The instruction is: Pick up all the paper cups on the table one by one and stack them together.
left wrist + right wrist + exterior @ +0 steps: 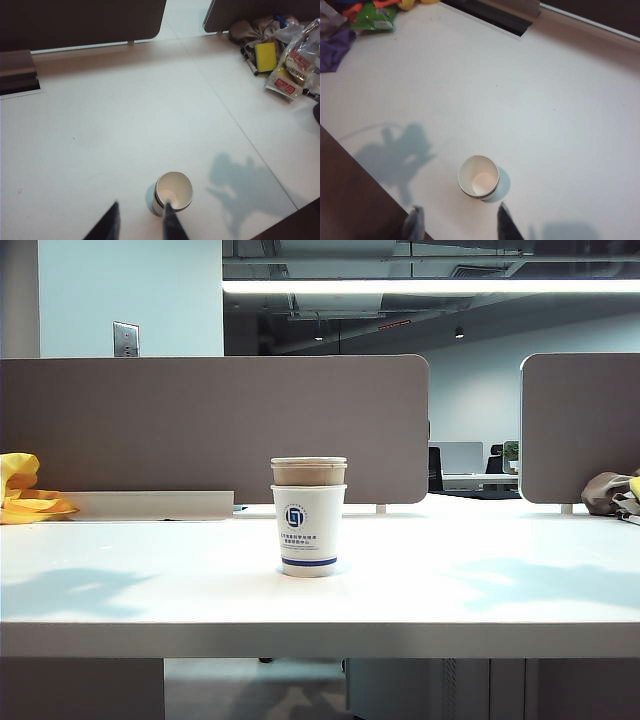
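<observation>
I see stacked paper cups [173,194] upright on table [125,130]; left gripper [141,222] above them, jaws apart, empty.

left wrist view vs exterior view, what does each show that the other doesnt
Only the left wrist view shows the left gripper, open above the table, the cup's empty inside, and a yellow sponge among clutter. Only the exterior view shows the stack side-on: a brown cup nested in a white logo cup, and no gripper. Both show the stacked paper cups on the white table.
</observation>
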Robot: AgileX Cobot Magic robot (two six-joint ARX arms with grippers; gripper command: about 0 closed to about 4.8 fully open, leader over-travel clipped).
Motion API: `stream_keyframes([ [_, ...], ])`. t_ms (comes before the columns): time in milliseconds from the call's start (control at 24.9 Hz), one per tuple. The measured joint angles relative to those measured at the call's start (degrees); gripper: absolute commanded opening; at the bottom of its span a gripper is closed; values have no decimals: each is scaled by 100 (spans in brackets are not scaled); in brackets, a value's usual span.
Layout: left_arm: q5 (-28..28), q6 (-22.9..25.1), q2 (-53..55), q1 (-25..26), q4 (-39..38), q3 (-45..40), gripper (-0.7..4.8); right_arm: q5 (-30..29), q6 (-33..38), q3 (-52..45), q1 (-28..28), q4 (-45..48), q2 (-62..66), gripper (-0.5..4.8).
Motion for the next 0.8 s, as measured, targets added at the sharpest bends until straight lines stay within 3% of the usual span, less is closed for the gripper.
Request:
stream_keyframes([
  [362,-153,114,-870,-2,-411,-98,112,26,0,-254,2,-417,-988,190],
  [643,-616,271,-1703,-2,-306,-1497,113,105,-42,-1740,2,-57,-2170,191],
  [804,-627,710,-1923,-2,-251,-1886,113,402,-365,-2739,2,251,-2839,189],
])
